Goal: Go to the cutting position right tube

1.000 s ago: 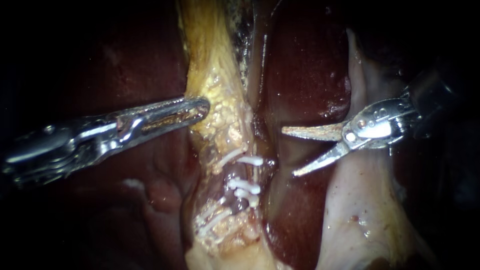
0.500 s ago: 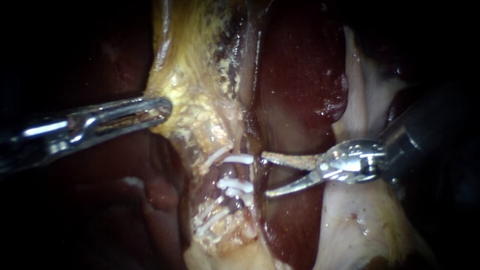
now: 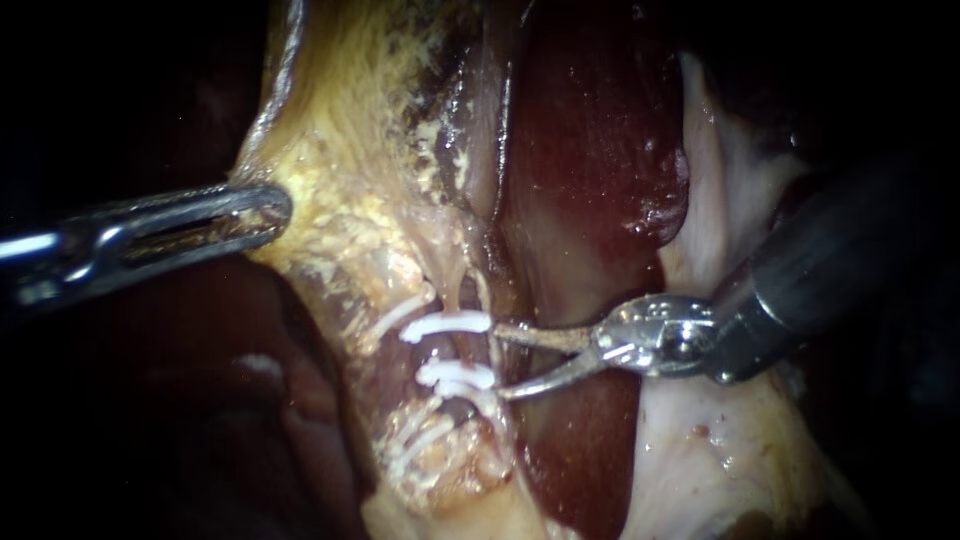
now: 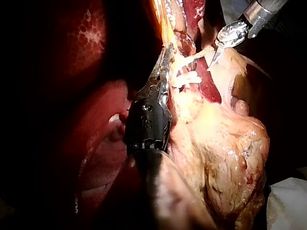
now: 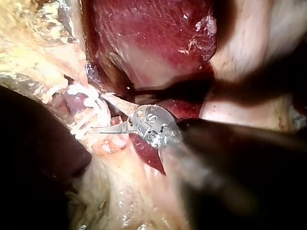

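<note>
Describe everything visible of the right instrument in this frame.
The right instrument comes in from the upper right: dark shaft, shiny metal hinge, two slender pointed blades, the upper stained brown. Its jaws stand open in a V, gripping nothing, tips beside the white clips; whether they touch is unclear. Dark red liver lies behind it.

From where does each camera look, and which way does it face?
Endoscope: close in, facing the white clips; left instrument grips yellow tissue, right instrument, jaws open.
Left wrist: on the left arm, looking along its own shaft towards the clips.
Right wrist: on the right arm, looking along its own jaws.
All three share the clips and the right instrument.
</note>
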